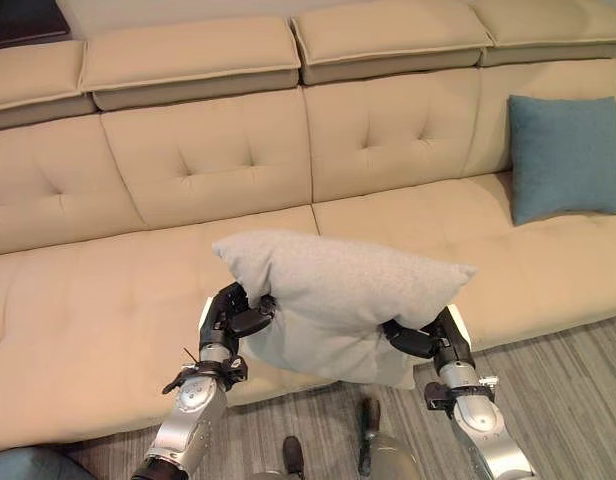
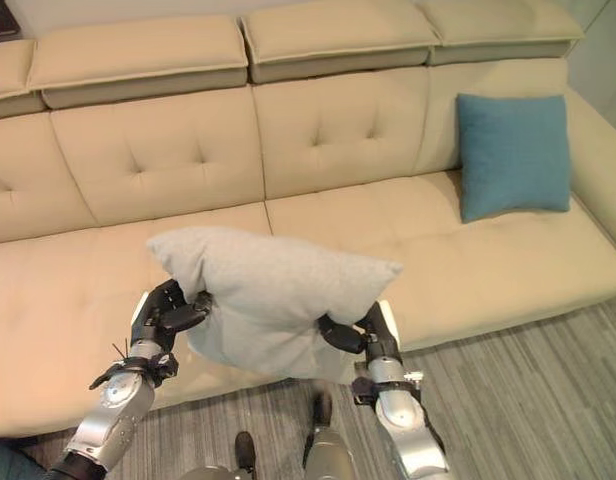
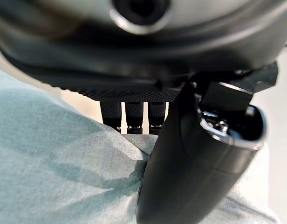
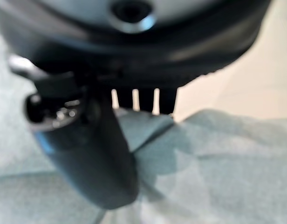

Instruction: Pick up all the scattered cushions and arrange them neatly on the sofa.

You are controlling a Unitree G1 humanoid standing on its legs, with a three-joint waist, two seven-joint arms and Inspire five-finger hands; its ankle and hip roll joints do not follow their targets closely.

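A pale grey cushion [image 1: 338, 300] hangs in the air over the front edge of the beige sofa [image 1: 108, 310], held between both hands. My left hand [image 1: 231, 318] is shut on the cushion's left edge, thumb pressing into the fabric [image 3: 64, 168]. My right hand [image 1: 425, 338] is shut on its right lower edge, thumb on the cloth [image 4: 218, 158]. A teal cushion [image 1: 566, 158] leans upright against the sofa back at the far right.
The sofa's seat stretches wide to the left and middle behind the held cushion. Grey striped carpet [image 1: 568, 390] lies in front of the sofa. A dark object [image 1: 23, 20] sits at the top left behind the sofa back.
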